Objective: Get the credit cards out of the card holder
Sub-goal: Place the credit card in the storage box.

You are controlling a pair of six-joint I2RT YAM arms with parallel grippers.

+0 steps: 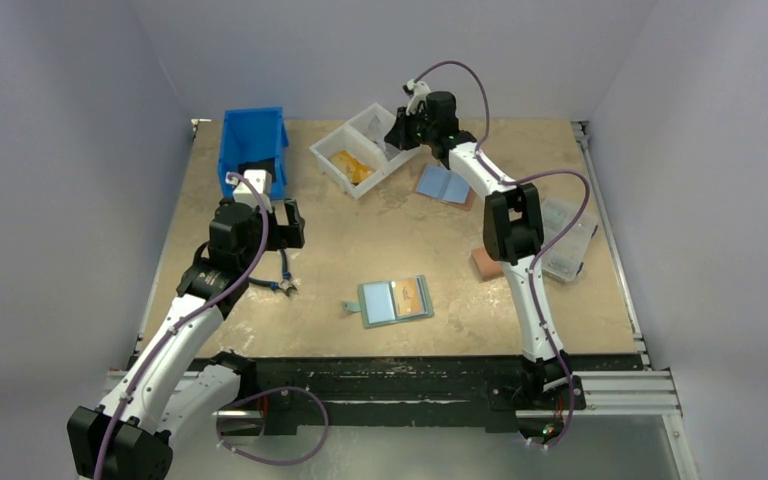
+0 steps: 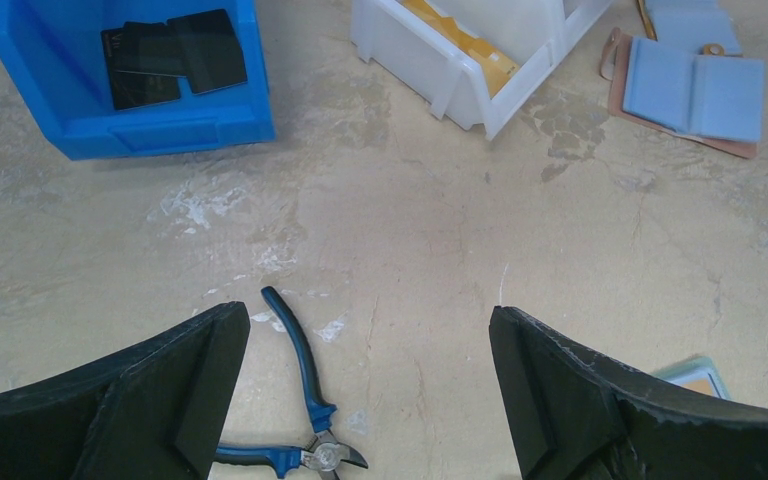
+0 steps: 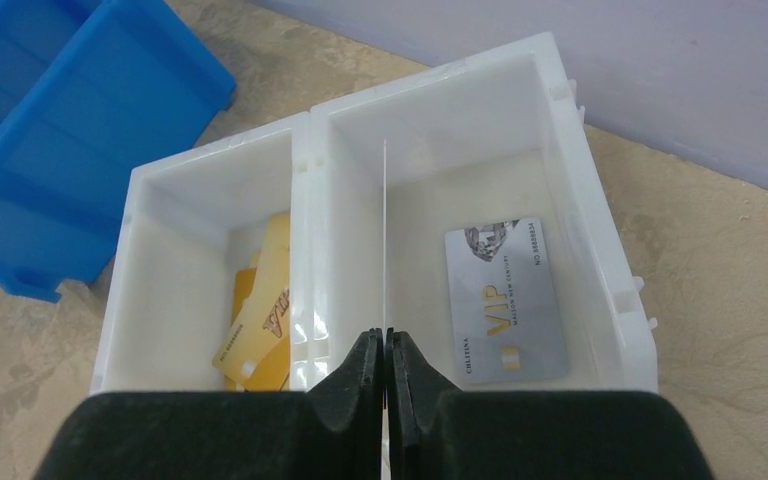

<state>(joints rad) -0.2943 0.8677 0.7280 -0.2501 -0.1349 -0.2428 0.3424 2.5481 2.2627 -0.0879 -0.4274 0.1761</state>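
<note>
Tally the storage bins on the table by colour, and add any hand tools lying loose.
blue bin: 1
white bin, split into two compartments: 1
pliers, blue-handled: 1
Total: 3

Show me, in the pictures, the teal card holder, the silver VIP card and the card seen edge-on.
teal card holder (image 1: 395, 301): top external view, middle, at the fold.
silver VIP card (image 3: 505, 300): right wrist view, centre of its face.
edge-on card (image 3: 385, 230): right wrist view, middle of its thin edge.
</note>
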